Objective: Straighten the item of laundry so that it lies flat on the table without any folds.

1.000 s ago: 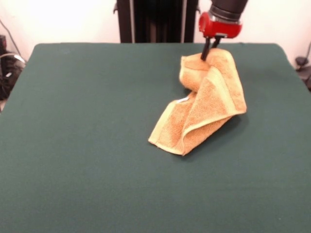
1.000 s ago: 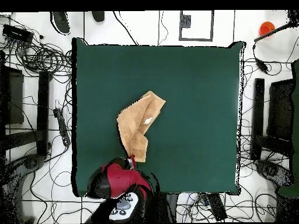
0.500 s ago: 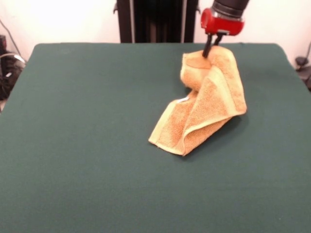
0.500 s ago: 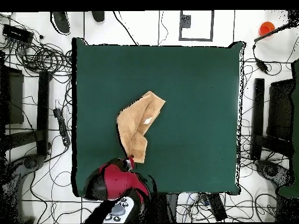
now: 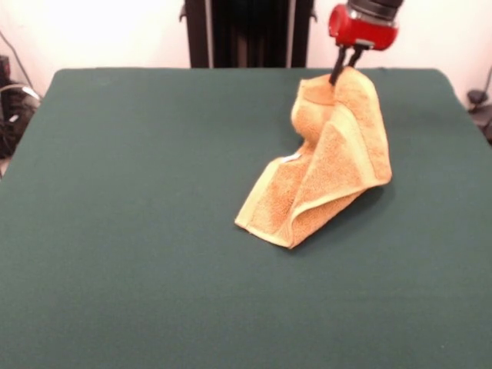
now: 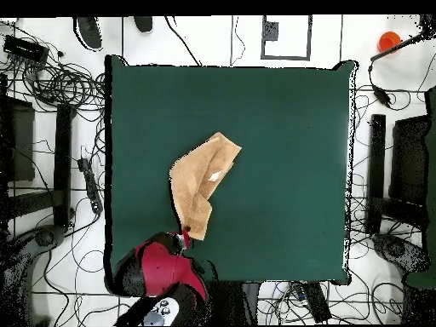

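The orange-tan towel point(image 5: 327, 169) lies folded and bunched on the dark green table point(image 5: 138, 192), right of centre in the front view. Its far end is lifted off the felt. My gripper point(image 5: 339, 75) is shut on that raised far corner and holds it up; the near part rests on the table with a pale border band along its edge. A tiny white tag shows at the fold. In the overhead view the towel point(image 6: 201, 183) stretches from the table's middle toward the gripper point(image 6: 186, 234) at the near-robot edge.
The table point(image 6: 281, 128) spreads wide around the towel. Cables and equipment lie on the floor all round it. An orange object point(image 6: 389, 40) sits beyond the top right corner in the overhead view. The robot's black pedestal point(image 5: 246, 31) stands behind the far edge.
My gripper has risen and drawn back toward the robot's base with the towel's corner. The lifted end of the towel stands taller and more stretched; the near part has stayed put.
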